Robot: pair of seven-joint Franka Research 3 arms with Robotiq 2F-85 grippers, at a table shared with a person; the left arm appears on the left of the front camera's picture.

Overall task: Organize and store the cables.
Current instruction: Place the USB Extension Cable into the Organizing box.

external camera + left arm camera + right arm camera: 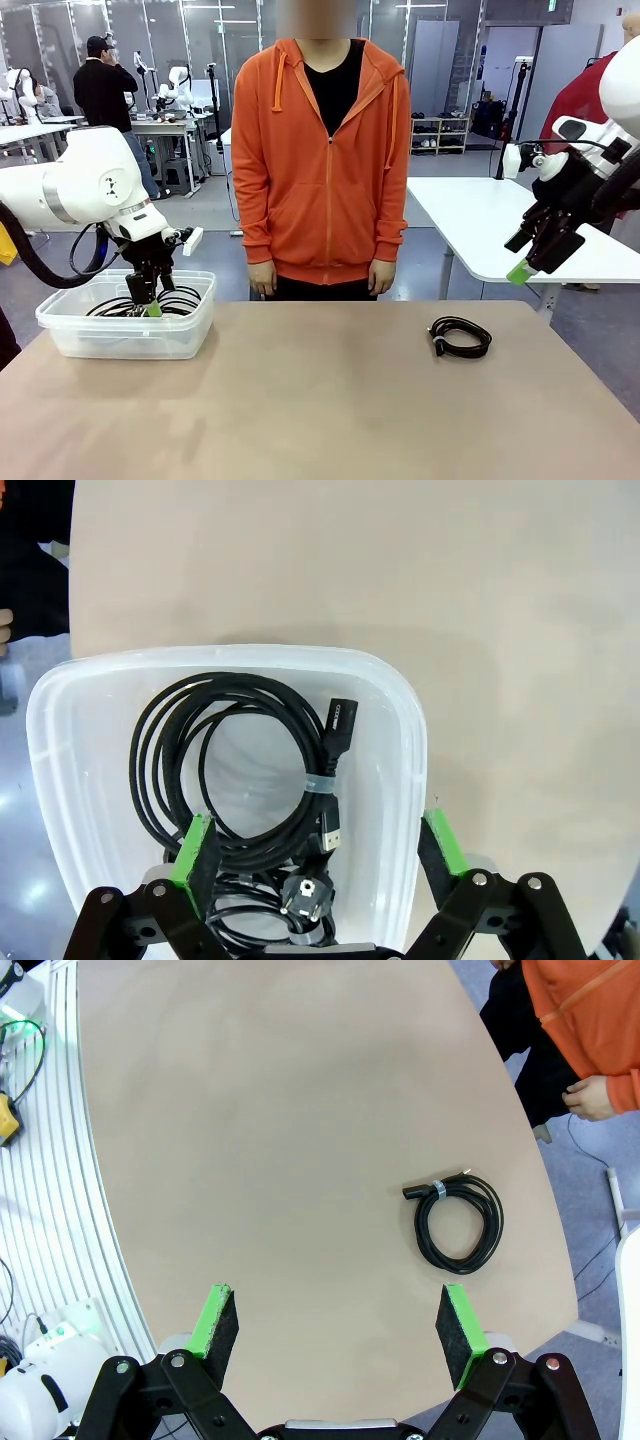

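Fingers, left: the left gripper (pixel 318 855) has its green pads (pixel 192 850) spread wide, released, with nothing between them; in the left wrist view one pad is inside the bin and the other is outside its wall.
Fingers, right: the right gripper (pixel 338 1332) is likewise spread wide and grasps nothing; its pads (pixel 213 1325) frame bare tabletop in the right wrist view.
Left gripper position: in the front view the left gripper (pixel 146 297) points down into the clear plastic bin (pixel 70 338) at the table's left side, just above the cords inside.
Right gripper position: in the front view the right gripper (pixel 535 257) hangs raised over the table's right edge, tilted, well apart from the loose coil.
Cables in bin: coiled black cables (pixel 170 770) lie on the bin's floor (pixel 385 780); one coil is bound by a pale tie, with a rectangular plug end at its upper side and a round plug lower down.
Cable on table: a single coiled cable (pixel 460 336) lies flat on the tan table (pixel 320 410) right of centre, near the far edge; the right wrist view shows the same cable (pixel 458 1222) as a round loop with a pale tie and its plug ends together.
Person: a person in an orange hoodie (pixel 322 160) stands at the far side, arms down, hands near the table's edge.
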